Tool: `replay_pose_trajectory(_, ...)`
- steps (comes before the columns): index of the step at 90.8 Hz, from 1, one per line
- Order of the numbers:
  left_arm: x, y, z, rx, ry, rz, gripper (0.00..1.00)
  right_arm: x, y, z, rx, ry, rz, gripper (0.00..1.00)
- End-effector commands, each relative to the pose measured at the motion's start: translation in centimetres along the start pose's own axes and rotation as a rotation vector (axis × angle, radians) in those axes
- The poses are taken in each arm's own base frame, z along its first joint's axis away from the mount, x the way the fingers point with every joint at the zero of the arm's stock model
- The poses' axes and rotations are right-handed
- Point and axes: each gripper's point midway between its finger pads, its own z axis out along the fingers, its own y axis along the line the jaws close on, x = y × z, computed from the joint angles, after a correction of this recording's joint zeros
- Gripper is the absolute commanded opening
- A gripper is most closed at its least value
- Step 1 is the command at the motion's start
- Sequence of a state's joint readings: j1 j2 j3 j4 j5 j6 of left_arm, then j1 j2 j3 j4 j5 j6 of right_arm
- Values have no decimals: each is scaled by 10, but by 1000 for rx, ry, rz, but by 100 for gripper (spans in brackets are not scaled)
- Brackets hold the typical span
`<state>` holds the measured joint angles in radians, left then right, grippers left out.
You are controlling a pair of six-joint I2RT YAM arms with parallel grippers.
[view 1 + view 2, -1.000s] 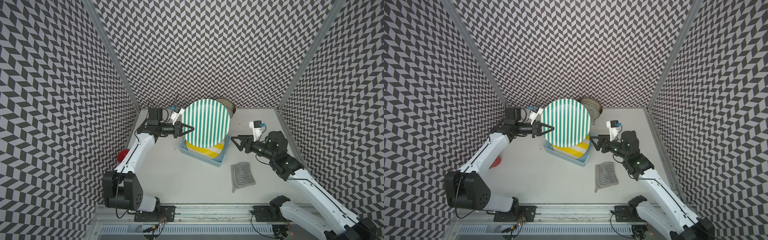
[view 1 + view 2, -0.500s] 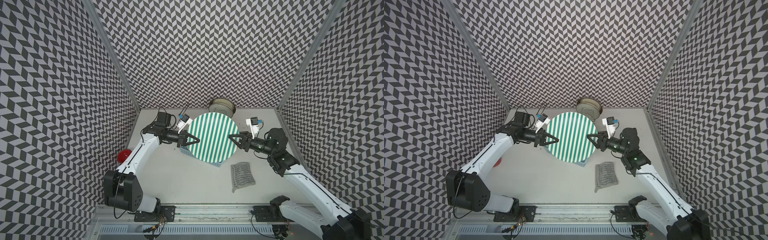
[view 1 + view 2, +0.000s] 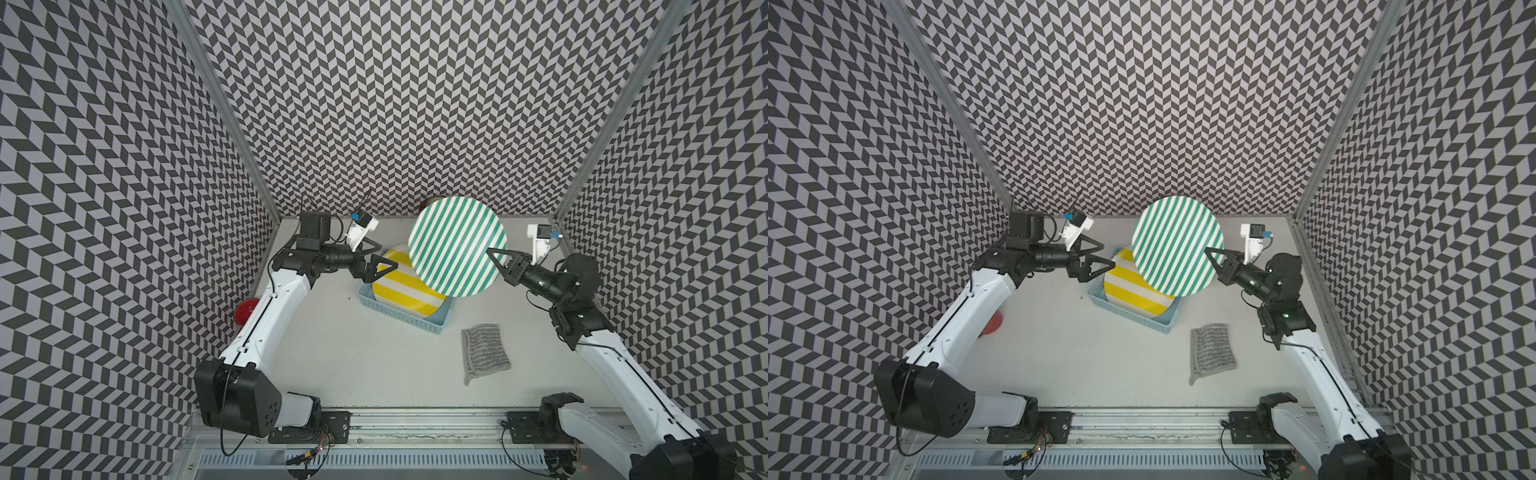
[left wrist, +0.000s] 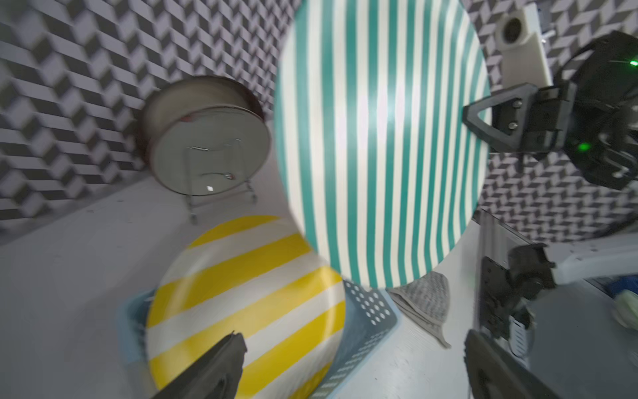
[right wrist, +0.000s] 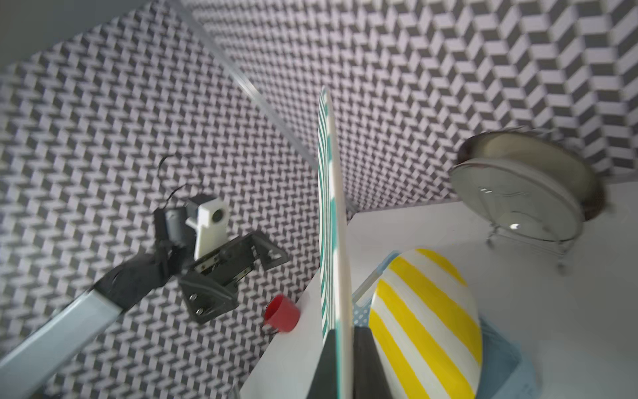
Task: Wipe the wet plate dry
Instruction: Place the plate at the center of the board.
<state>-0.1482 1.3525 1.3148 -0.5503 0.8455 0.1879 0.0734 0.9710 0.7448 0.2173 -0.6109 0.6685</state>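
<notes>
**Green-striped plate held up by its rim, cloth lying ready**

At lower right in a top view, the grey cloth [image 3: 485, 353] lies loose on the counter [image 3: 353, 365], soft enough to pinch at a corner. Mid-frame, above the basket [image 3: 415, 322] and yellow plate [image 3: 399, 286], the right pincer [image 3: 496, 259] is clamped on the rim of the green-striped plate [image 3: 457, 245]. The plate looks stiff, probably slick and breakable, so the rim seems the safest hold. The left pincer [image 3: 384, 259] is wide open and empty. A metal lid [image 4: 207, 148] stands behind.

A yellow-and-white striped round plate [image 3: 399, 286] leans tilted in a pale blue perforated plastic basket [image 3: 409, 318] near the middle of the white table [image 3: 332, 357]. A small red cup [image 3: 244, 311] stands at its left edge. A round grey metal dish on wire legs [image 4: 207, 145] sits by the back edge
</notes>
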Motion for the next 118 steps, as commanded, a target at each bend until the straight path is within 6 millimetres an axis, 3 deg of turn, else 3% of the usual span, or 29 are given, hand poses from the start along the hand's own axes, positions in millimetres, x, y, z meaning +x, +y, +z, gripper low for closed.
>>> replay_pose_trajectory(1,-29,66,-39,-309,-149,-82,100,-56,-29,-34,156,-272,87,0)
replay_pose_trajectory(8,-21,79,-41,-282,-141,-113,100,-65,-65,-54,262,-356,167,0)
replay_pose_trajectory(18,3,110,-36,-396,-69,-122,100,-58,-111,-66,385,-404,286,0)
replay_pose_trajectory(30,53,143,-30,-517,42,-153,100,-38,-155,-63,452,-409,360,0)
replay_pose_trajectory(43,86,149,-28,-523,68,-197,100,-24,-191,-56,518,-396,382,0)
replay_pose_trajectory(70,92,139,-27,-465,42,-209,100,-10,-262,-40,582,-346,478,0)
replay_pose_trajectory(94,100,136,-17,-408,44,-254,100,18,-328,-27,661,-251,605,0)
replay_pose_trajectory(107,101,137,-16,-409,44,-264,100,36,-354,-25,712,-194,665,24)
replay_pose_trajectory(118,102,137,-17,-410,43,-263,100,48,-357,-29,741,-164,678,38)
